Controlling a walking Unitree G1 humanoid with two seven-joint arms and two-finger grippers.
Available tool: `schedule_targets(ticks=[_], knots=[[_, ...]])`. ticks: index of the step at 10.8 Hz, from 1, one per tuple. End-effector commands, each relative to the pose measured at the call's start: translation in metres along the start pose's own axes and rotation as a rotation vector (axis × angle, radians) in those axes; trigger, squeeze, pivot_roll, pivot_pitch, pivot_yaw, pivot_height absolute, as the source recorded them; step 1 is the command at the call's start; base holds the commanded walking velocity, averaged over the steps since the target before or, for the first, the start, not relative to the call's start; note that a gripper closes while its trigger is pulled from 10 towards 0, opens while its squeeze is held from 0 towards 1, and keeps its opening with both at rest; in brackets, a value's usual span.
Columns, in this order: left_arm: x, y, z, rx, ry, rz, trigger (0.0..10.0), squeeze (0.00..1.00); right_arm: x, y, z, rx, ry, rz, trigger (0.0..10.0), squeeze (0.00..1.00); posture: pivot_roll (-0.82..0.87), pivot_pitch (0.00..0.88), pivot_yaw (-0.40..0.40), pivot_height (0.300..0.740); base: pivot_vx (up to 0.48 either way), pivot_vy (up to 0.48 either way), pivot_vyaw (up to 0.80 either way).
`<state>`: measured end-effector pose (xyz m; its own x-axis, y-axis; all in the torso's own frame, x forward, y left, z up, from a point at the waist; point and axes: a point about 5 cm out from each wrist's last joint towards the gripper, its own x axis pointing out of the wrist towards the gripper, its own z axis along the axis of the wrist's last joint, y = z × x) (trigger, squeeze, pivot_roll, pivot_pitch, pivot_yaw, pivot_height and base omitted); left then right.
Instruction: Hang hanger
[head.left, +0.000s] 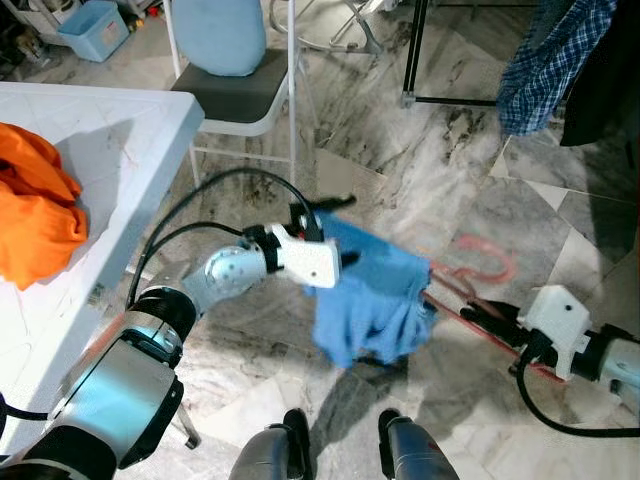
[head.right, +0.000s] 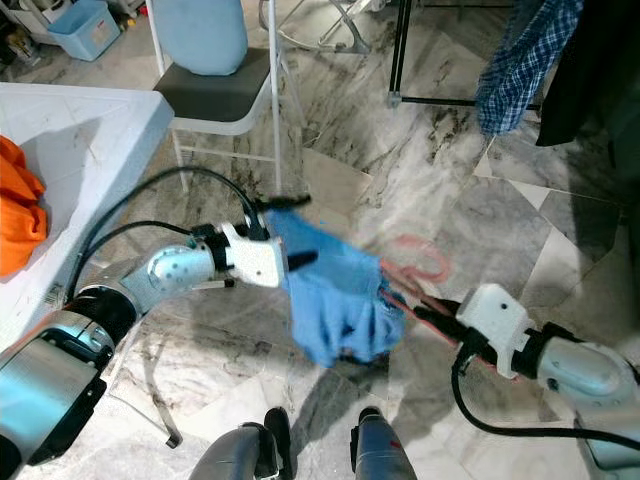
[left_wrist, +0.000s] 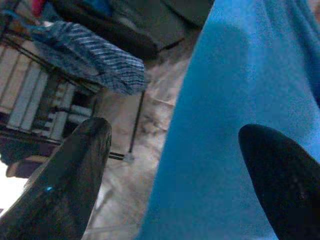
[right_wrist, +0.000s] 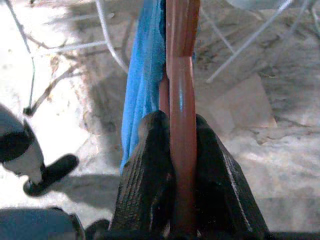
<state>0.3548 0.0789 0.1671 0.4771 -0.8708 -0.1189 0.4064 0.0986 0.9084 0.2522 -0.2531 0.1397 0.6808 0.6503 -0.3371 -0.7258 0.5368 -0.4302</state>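
Observation:
A blue garment (head.left: 368, 298) hangs draped on a red hanger (head.left: 492, 262) above the marble floor. My right gripper (head.left: 490, 312) is shut on the hanger's bar; in the right wrist view its two fingers (right_wrist: 150, 165) squeeze the red hanger (right_wrist: 182, 95), with the blue cloth (right_wrist: 145, 75) hanging beside it. My left gripper (head.left: 341, 231) is at the garment's upper left edge, open. One of its fingers is above the cloth and the other in front of it. In the left wrist view the blue garment (left_wrist: 240, 100) lies between its spread fingers (left_wrist: 65, 185).
A white folding table (head.left: 130, 130) on my left holds an orange cloth (head.left: 35, 210). Behind it stands a white chair (head.left: 235, 95) with a light blue cushion. A plaid shirt (head.left: 545, 60) and a dark garment hang on a black rack at top right. My feet (head.left: 340, 445) are below.

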Motion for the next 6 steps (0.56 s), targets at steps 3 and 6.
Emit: schedule_targets(ticks=[3, 6], knots=[[-0.002, -0.008, -0.002, 0.008, 0.007, -0.057, 10.0, 1.00, 0.001, 0.003, 0.003, -0.039, -0.014, 0.050, 10.0, 0.00, -0.25, 0.293, 0.141, 0.740, 0.000, 0.000, 0.00], [0.019, 0.002, 0.007, -0.074, 0.017, -0.198, 0.0, 0.00, 0.001, -0.014, 0.006, -0.204, 0.049, 0.100, 10.0, 0.00, -0.25, 0.301, 0.151, 0.740, 0.000, 0.000, 0.00]])
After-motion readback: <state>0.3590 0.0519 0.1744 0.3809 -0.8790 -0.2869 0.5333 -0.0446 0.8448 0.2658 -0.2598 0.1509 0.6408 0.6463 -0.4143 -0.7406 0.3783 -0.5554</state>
